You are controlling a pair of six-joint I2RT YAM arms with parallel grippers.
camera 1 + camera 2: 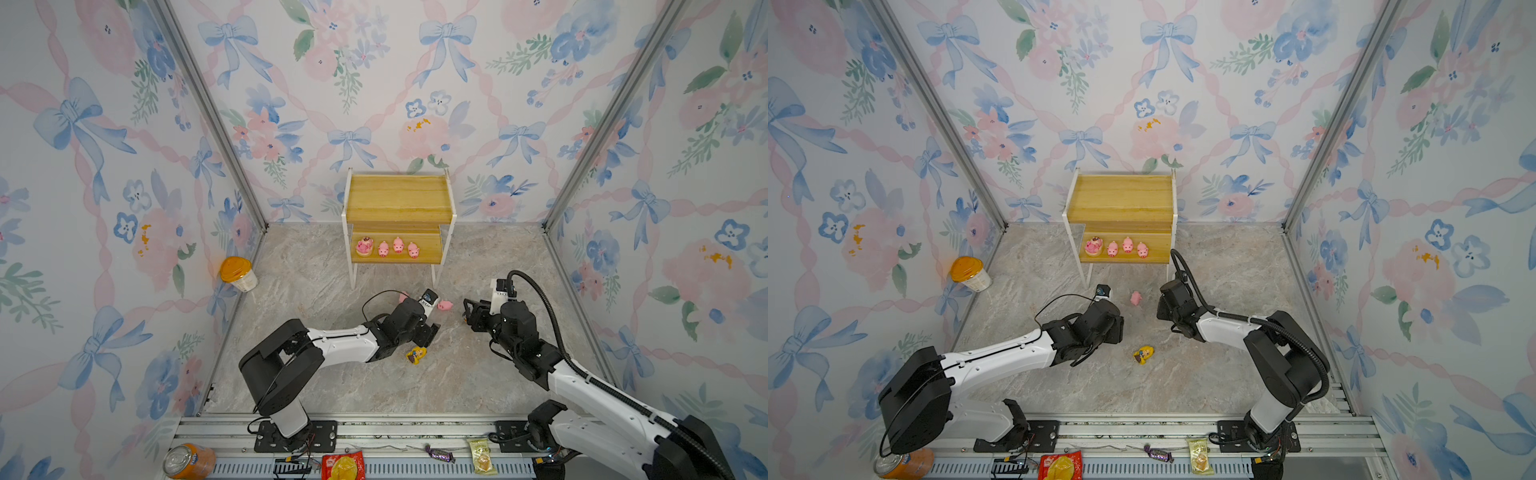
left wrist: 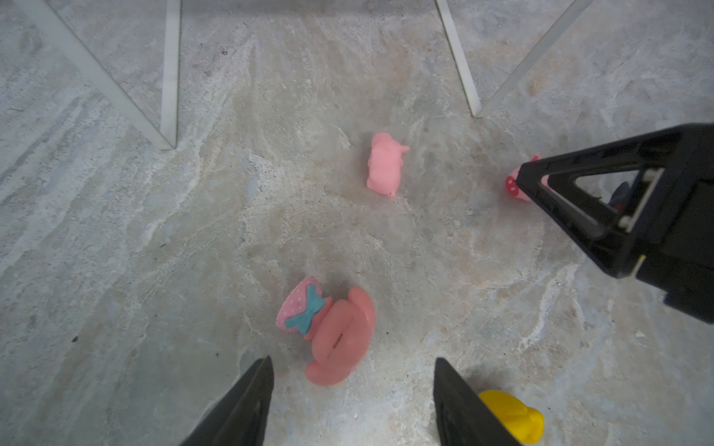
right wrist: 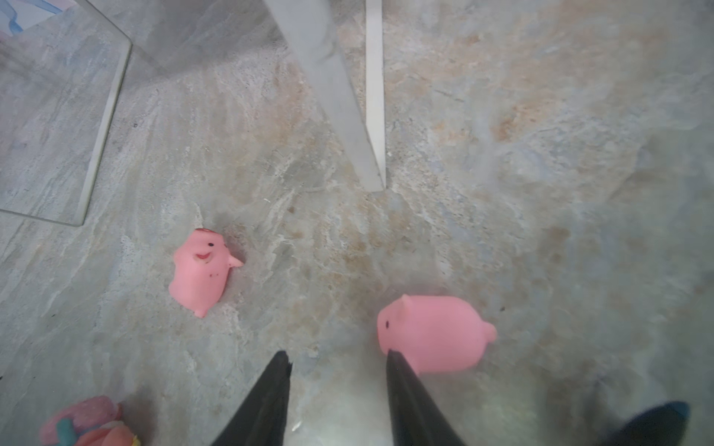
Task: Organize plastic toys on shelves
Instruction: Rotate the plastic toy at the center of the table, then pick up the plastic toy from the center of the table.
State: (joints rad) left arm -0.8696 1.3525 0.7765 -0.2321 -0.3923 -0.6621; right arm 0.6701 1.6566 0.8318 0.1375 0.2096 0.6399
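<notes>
The shelves [image 1: 399, 199] stand at the back wall; the lower board holds a pig on a round base [image 1: 365, 246] and three small pigs [image 1: 398, 246]. On the floor in front lie two more pigs [image 1: 445, 306] [image 1: 1136, 298]. My left gripper [image 2: 353, 363] is open just short of the pink blue-bowed figure [image 2: 328, 332], which lies on its side. The yellow-haired doll [image 1: 416, 355] lies beside one left finger. My right gripper [image 3: 338, 359] is open with bare floor between its fingers; a pig [image 3: 432, 332] lies just outside one fingertip, another pig [image 3: 201, 270] farther off.
An orange-lidded cup [image 1: 239, 274] leans in the left corner. At the front rail lie an orange can [image 1: 187, 459], snack packets [image 1: 343, 465] and a wrapped candy [image 1: 438, 453]. The shelves' thin white legs [image 2: 170, 77] stand just beyond the floor toys.
</notes>
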